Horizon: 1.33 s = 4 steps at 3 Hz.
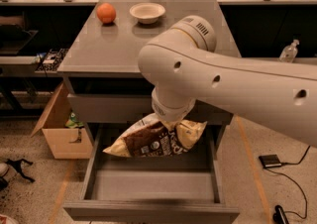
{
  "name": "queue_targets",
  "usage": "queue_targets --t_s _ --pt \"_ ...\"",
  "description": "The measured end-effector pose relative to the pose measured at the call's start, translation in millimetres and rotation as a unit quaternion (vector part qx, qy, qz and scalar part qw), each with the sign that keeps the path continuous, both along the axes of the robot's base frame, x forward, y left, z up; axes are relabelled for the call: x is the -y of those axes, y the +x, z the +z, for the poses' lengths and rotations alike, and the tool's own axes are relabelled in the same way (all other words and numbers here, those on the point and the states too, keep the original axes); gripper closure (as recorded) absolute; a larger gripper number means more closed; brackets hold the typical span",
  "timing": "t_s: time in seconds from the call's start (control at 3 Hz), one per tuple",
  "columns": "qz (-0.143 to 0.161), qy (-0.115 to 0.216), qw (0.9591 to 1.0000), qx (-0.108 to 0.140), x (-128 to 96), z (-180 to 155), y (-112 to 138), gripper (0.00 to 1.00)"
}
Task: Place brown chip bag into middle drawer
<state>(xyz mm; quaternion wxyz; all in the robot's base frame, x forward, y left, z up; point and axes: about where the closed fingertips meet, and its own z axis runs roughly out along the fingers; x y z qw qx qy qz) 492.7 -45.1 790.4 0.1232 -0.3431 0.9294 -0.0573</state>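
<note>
The brown chip bag (148,141), dark brown with a white label and pale tan edges, hangs tilted just above the back of the open middle drawer (148,186). My gripper (171,125) sits at the bag's top edge, mostly hidden under the white wrist of my arm (233,82). It is shut on the bag and holds it clear of the drawer floor. The drawer is pulled out wide, and its floor shows bare grey in front of the bag.
A closed grey drawer front (109,106) lies above the open drawer. An orange (106,13) and a white bowl (147,12) stand on the cabinet top. A cardboard box (59,129) stands at the left. Cables and a small device (271,160) lie on the floor at the right.
</note>
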Motion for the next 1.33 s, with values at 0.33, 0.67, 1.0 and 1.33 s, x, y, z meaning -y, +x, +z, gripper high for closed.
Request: queue_targets --t_s 0.33,0.67,1.0,1.33 --pt "-0.006 0.029 0.9990 -0.032 -18 -55 -2 1.00" --pt "-0.022 0.064 0.9963 -0.053 -35 -112 1 1.00" --pt "-0.036 0.104 0.9926 -0.051 -55 -157 10 1.00" --pt "-0.048 0.147 0.9875 -0.032 -73 -191 24 1.00"
